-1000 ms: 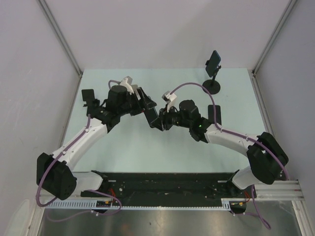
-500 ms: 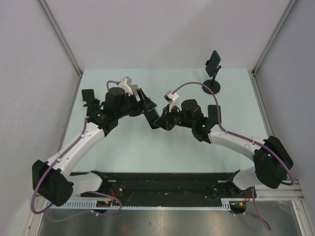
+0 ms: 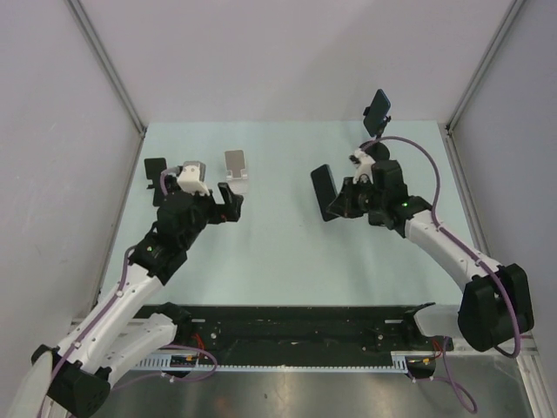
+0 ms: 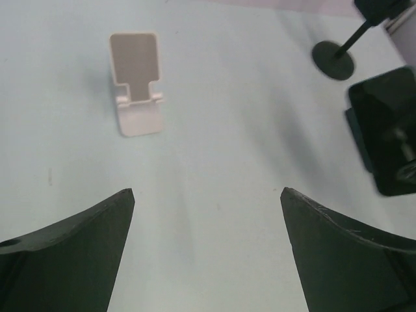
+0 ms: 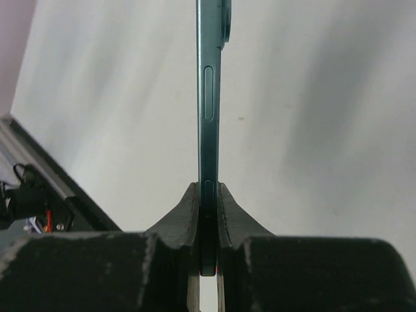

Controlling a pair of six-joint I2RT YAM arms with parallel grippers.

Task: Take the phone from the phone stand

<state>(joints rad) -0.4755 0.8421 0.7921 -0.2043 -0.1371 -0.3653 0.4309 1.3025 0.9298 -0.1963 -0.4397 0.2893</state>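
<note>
Clearly the right gripper (image 5: pixel 207 195) clamps the phone (image 5: pixel 207 97), seemingly upright, well apart from the phone stand (image 4: pixel 136 84); left gripper (image 4: pixel 207 198) hangs spread.

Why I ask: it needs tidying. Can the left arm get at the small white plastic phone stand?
Probably yes: the open left gripper faces the white plastic phone stand, with bare table between them.

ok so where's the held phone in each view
Top external: phone just right of centre.
Left wrist: dark slab at the right edge.
Right wrist: edge-on up the middle, in the right gripper.
Shared: white stand, top external and left wrist only.
</note>
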